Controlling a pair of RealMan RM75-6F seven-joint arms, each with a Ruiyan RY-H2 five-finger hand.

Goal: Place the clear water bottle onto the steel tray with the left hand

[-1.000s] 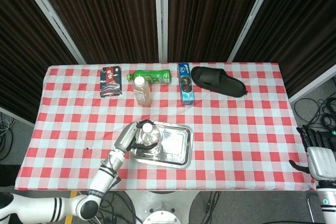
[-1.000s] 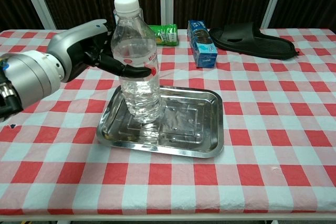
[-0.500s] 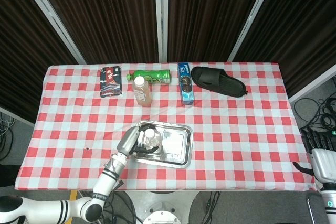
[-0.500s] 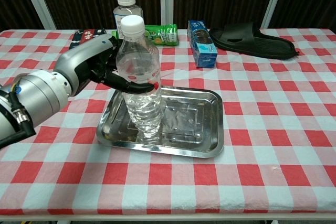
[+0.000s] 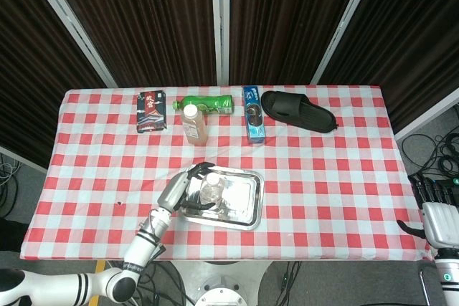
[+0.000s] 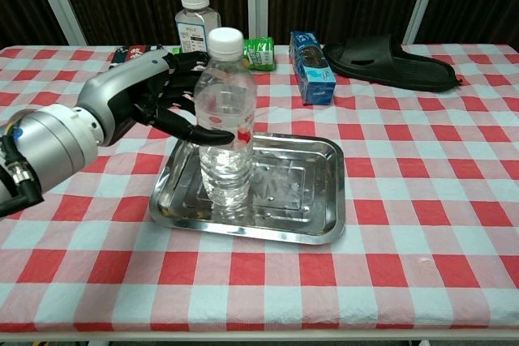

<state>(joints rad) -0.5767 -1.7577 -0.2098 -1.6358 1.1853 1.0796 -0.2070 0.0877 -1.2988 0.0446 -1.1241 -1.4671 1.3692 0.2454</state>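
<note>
The clear water bottle stands upright on the steel tray, in the tray's left part, with its white cap on. The tray lies near the front edge of the table, a little left of the middle. The left hand is at the bottle's left side; the thumb lies across the front of the bottle and the other fingers are spread behind it, so the hand seems loose, but whether it grips the bottle I cannot tell. The right hand is beyond the right edge of the table, touching nothing; its fingers are open.

Along the back edge lie a dark packet, a green bottle on its side, a standing bottle with white cap, a blue packet and a black slipper.
</note>
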